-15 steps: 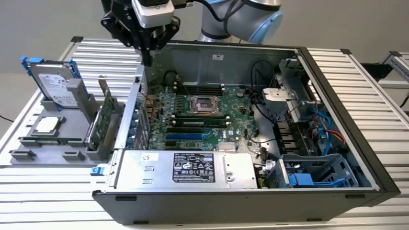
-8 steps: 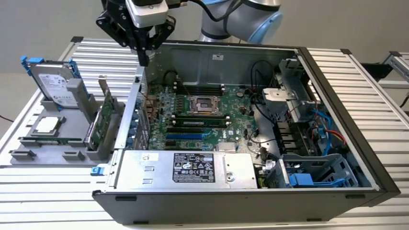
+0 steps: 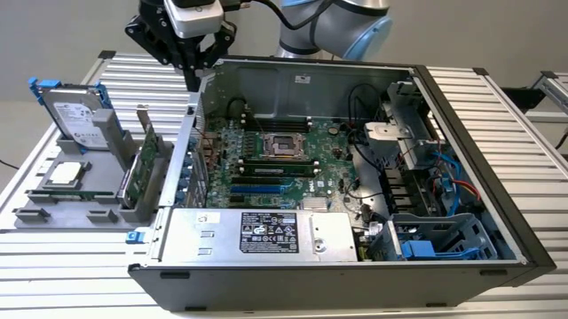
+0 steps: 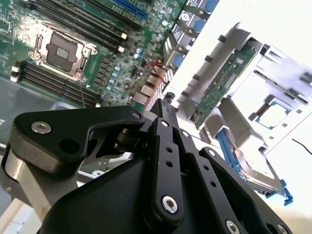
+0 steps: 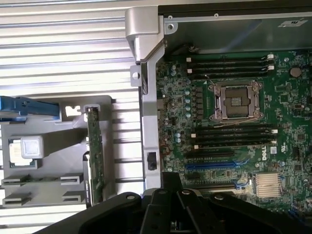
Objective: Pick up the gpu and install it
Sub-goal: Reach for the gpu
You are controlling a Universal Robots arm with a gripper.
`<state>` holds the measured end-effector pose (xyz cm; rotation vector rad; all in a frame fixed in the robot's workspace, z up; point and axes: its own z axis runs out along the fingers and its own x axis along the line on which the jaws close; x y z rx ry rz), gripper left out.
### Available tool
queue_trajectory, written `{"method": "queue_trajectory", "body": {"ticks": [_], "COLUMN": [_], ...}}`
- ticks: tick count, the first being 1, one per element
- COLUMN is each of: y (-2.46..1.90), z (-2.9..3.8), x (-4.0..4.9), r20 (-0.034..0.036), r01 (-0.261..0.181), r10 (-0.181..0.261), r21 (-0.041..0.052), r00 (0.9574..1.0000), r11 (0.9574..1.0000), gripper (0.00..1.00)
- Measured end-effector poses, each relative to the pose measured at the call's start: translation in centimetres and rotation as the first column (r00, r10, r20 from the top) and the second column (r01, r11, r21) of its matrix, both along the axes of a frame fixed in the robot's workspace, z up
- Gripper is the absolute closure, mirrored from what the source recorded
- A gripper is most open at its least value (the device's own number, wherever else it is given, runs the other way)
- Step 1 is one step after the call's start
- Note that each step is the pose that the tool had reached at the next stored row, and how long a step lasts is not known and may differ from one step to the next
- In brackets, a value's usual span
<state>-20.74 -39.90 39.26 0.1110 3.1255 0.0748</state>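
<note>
The gpu (image 3: 146, 159) stands on edge in a grey holder (image 3: 106, 143) on the table, at the exterior view's left of the open computer case (image 3: 461, 173). Its green board shows in both wrist views (image 4: 222, 83) (image 5: 95, 151). My gripper (image 3: 191, 83) hangs above the case's rear wall, higher than the gpu and a little toward the exterior view's right of it. Its black fingers (image 4: 165, 105) meet at the tips with nothing between them, so it is shut and empty. The gripper's tip (image 5: 170, 179) sits over the top of the case's rear wall.
The holder also carries a silver hard drive with blue rails (image 3: 76, 116), a processor chip (image 3: 66, 174) and a thin memory stick (image 3: 71, 194). Inside the case are the processor socket (image 3: 286, 144), expansion slots (image 3: 257, 189), a power supply (image 3: 257, 232) and loose cables (image 3: 443, 173).
</note>
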Motion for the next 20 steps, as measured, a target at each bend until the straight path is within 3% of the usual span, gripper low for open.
{"method": "queue_trajectory", "body": {"ticks": [20], "y": [0.0], "z": [0.0], "x": [-2.11], "r20": [-0.0001], "r01": [0.0], "r10": [0.0], "r21": [-0.0001], "r00": [1.0], "r11": [1.0], "gripper": [1.0]}}
